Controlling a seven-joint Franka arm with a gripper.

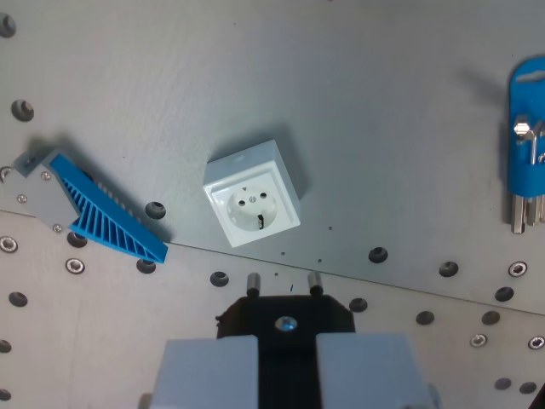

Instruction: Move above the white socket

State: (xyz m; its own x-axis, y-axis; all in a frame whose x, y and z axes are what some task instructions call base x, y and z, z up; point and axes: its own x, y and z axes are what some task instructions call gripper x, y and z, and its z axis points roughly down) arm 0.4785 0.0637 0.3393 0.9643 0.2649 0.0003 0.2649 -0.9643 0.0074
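Note:
The white socket (253,204) lies on the grey metal plate near the middle of the wrist view, face up, showing two pin holes in its round recess. My gripper (287,354) is at the bottom edge, below the socket in the picture. Its two light grey fingers (209,371) are closed on a black plug (286,319). The plug's two metal pins (252,282) point toward the socket. The plug is apart from the socket, with a strip of bare plate between them.
A blue ribbed wedge on a grey bracket (106,213) lies at the wrist view's left. A blue holder with metal hex keys (528,136) is at the right edge. The plate (383,128) has screw holes and a seam running across below the socket.

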